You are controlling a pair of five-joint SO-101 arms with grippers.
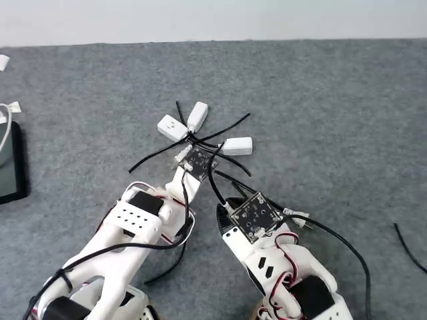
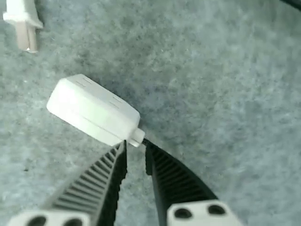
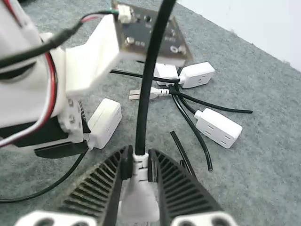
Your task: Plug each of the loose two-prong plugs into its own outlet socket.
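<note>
Since the small white two-prong plug looks light and rigid, the right gripper pinches its body; the left gripper is fully shut.

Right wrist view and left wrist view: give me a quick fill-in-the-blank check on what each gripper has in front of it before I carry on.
1. The right gripper is shut on a white plug whose cord is ____ in colour.
2. The loose plug lying in the left wrist view has ____ prongs.
3. The outlet socket just ahead of the left gripper is ____ in colour.

Missing words: black; two; white.
</note>
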